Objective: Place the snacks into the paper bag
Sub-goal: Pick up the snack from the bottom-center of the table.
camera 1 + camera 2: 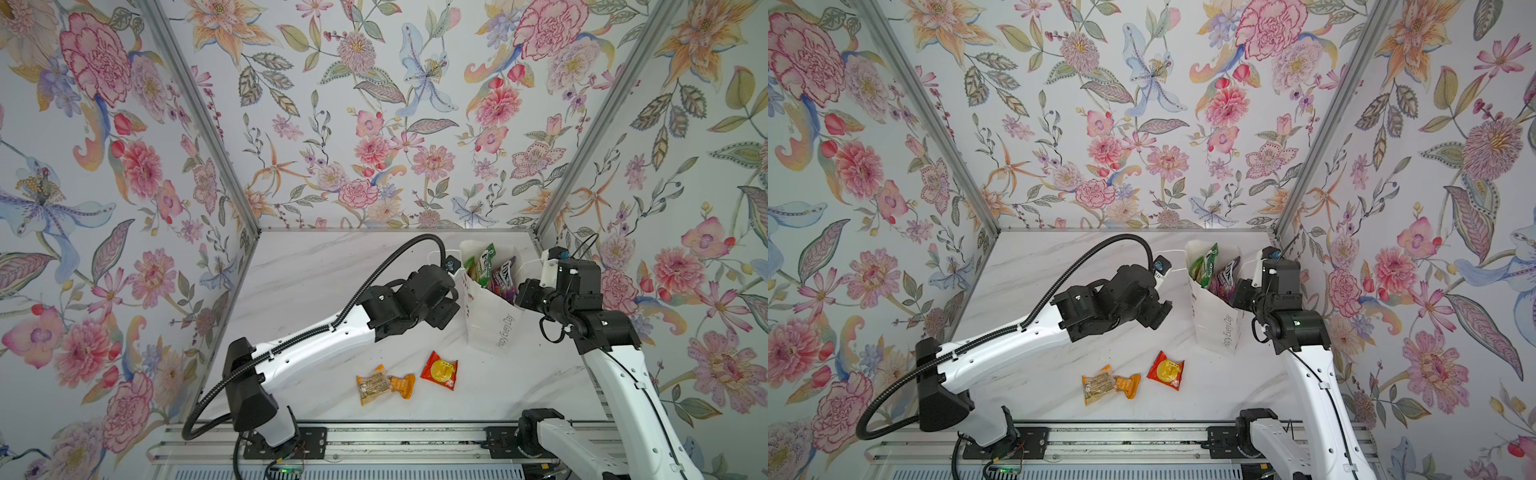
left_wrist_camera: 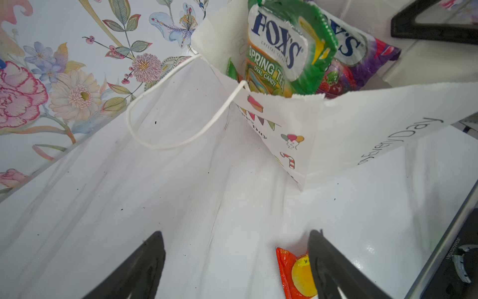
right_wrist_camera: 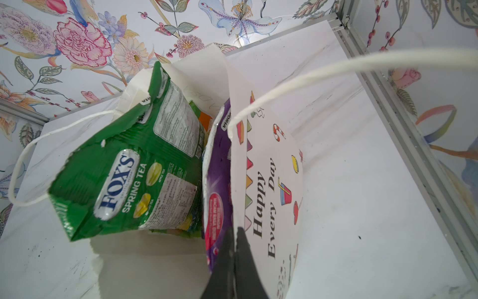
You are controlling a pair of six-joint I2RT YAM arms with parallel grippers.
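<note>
While both top views show you the white paper bag (image 1: pixel 490 328) standing at the far right of the marble table (image 1: pixel 307 274), only the wrist views tell you how the grippers stand.

Your right wrist view has the right gripper (image 3: pixel 236 231) pressed together on the bag's side wall, one finger inside the paper and one outside. From above, its tips are hidden behind the wrist. Your left wrist view has the left gripper (image 2: pixel 236 233) spread wide with nothing between its fingers, over bare table near the bag.

A green FOX'S bag (image 1: pixel 484 259) and a purple FOX'S bag (image 1: pixel 503 274) stick out of the bag's mouth. The right wrist view alone shows a sliver of orange packet (image 3: pixel 205 120) deeper inside.

Outside the bag, a red-orange sachet (image 1: pixel 439 370) lies near its base, with the orange-wrapped bars (image 1: pixel 384 384) just beside it toward the left arm. The bars show only from above, and in your left wrist view one finger covers part of the sachet.

A cord handle (image 2: pixel 181 141) droops from the bag toward the left arm. Floral walls (image 1: pixel 374 124) close the table in on three sides.
</note>
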